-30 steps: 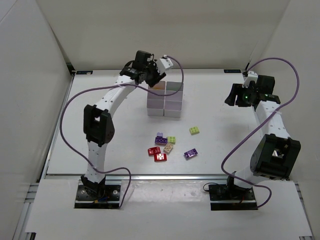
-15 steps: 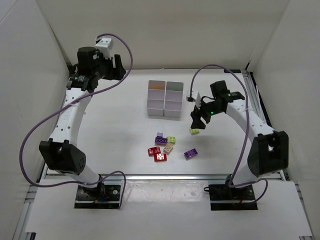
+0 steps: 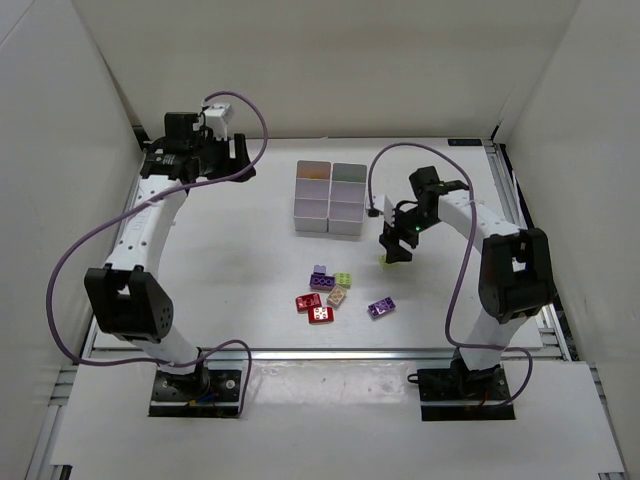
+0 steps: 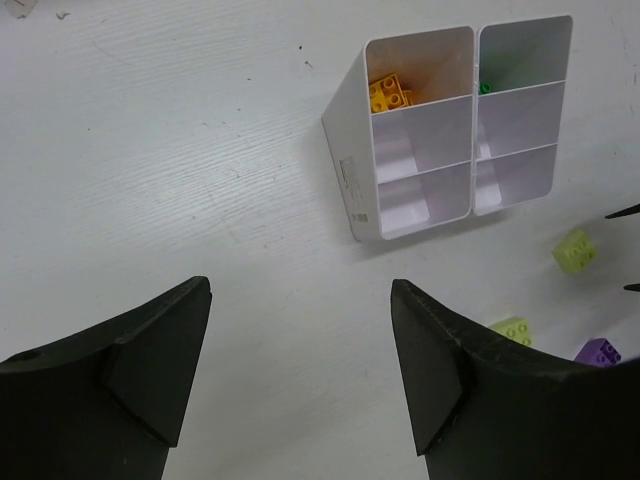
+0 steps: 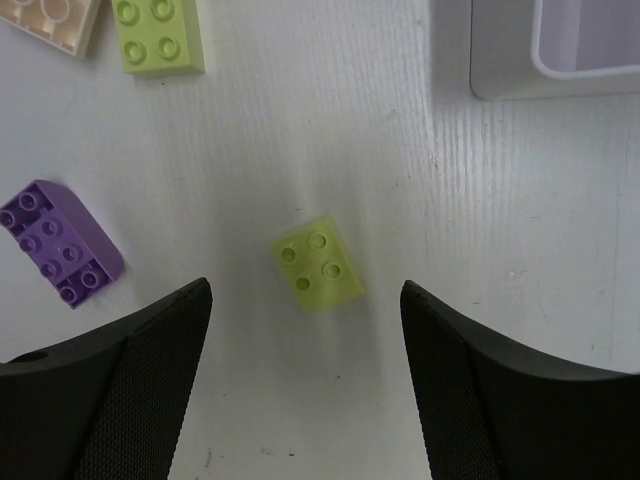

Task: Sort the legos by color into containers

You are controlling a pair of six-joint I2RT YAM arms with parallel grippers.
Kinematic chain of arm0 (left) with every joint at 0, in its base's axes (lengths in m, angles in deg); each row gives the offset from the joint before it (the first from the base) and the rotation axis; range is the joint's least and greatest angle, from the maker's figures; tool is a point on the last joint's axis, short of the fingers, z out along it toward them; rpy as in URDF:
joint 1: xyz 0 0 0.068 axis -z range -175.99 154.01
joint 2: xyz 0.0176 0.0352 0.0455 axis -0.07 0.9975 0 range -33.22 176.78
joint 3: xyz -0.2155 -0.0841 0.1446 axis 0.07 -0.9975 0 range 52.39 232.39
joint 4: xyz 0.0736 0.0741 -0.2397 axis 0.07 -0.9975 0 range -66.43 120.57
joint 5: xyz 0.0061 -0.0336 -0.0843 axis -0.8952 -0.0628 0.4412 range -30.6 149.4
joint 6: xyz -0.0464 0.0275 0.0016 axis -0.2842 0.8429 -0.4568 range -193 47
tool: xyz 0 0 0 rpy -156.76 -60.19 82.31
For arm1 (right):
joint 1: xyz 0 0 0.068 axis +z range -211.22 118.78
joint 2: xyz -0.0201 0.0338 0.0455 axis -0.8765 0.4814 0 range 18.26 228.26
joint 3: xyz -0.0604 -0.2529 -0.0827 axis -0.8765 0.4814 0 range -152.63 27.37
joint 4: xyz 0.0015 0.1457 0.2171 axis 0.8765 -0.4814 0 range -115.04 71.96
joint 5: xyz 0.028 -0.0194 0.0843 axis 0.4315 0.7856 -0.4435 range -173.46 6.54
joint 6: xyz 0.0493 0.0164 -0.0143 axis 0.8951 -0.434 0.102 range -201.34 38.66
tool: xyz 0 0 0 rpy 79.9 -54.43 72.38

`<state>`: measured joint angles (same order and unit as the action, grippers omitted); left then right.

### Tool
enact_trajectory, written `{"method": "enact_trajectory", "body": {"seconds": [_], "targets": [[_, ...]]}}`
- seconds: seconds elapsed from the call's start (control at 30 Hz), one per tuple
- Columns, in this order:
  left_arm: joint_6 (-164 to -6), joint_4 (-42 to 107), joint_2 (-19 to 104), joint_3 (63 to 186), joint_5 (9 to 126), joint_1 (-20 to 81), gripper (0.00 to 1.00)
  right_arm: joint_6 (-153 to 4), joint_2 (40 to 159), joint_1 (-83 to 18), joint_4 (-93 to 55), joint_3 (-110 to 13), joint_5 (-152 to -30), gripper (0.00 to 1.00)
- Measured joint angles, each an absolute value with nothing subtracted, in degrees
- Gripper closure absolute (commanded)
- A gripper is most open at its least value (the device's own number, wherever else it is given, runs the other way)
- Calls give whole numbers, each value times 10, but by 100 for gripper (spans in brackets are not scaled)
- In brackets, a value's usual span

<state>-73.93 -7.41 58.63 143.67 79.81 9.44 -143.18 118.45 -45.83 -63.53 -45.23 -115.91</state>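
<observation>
Right fingers [image 5: 150,370] spread open above lime brick [image 5: 318,264] on table [image 5: 300,120]. Left fingers [image 4: 130,350] open, empty, well apart from containers [image 4: 350,160].

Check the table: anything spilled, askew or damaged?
Nothing stands out. The white plastic six-compartment container block stands upright and intact, with yellow-orange studded bricks inside one cell. The unsorted bricks lie scattered on the white table, including the small lime brick, studs up, under the open right gripper.
</observation>
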Motion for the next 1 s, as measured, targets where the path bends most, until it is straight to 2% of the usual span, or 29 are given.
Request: {"method": "enact_trajectory", "body": {"seconds": [0.43,1.0], "targets": [[-721,-94,664,1486,798,94,16,-1491,1206,-455,-611,-450,-1121,20],[-719,-98,700,1508,798,94,16,-1506,1248,-421,-606,-453,-1114,21]]}}
